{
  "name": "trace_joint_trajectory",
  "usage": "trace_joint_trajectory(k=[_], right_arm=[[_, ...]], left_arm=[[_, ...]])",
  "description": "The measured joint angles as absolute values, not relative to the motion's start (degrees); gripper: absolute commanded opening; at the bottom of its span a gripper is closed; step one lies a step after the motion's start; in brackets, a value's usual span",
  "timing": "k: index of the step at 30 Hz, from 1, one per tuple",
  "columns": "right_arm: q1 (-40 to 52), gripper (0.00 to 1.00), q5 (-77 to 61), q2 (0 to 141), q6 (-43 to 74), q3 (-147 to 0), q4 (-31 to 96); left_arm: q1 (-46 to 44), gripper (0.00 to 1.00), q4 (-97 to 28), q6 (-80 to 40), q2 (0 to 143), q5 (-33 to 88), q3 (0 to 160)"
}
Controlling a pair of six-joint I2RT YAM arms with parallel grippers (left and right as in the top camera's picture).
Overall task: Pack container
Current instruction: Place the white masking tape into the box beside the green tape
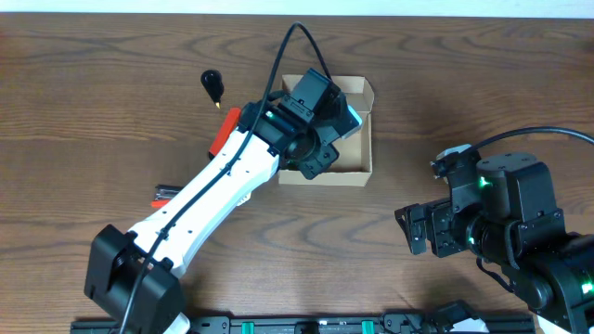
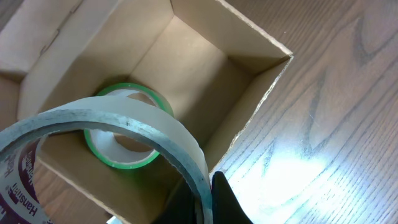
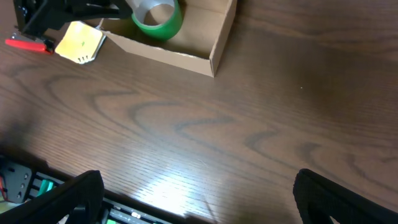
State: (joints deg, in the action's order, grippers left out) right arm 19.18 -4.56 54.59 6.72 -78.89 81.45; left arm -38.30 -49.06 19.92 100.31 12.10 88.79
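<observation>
Two tape rolls in play here. We see the left gripper [image 2: 208,196] clamped on the wall of a clear tape roll [image 2: 143,127], hanging right over the open container [image 2: 205,37]. The box sits on the table [image 1: 445,74], toward the back middle. A green roll [image 2: 124,164] lies flat inside it. Our right gripper [image 3: 199,199] hangs over the wood off to the right, jaws spread wide and empty.

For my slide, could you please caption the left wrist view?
Left fingers hold a clear tape roll over the box containing green tape.
</observation>
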Motion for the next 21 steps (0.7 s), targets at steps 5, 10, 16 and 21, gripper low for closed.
trace_joint_trajectory(k=[5, 10, 16, 21], right_arm=[[19.2, 0.99, -4.6, 54.6, 6.7, -78.9, 81.4], [19.2, 0.99, -4.6, 54.6, 6.7, -78.9, 81.4], [19.2, 0.99, -4.6, 54.6, 6.7, -78.9, 81.4], [19.2, 0.99, -4.6, 54.6, 6.7, -78.9, 81.4]], left_arm=[[-38.1, 0.06, -48.1, 19.9, 103.4, 13.2, 88.8], [-38.1, 0.06, -45.9, 19.3, 108.6, 12.9, 88.8], [-38.1, 0.06, -44.2, 18.8, 110.6, 9.6, 88.8], [-38.1, 0.06, -42.5, 18.2, 112.1, 8.4, 88.8]])
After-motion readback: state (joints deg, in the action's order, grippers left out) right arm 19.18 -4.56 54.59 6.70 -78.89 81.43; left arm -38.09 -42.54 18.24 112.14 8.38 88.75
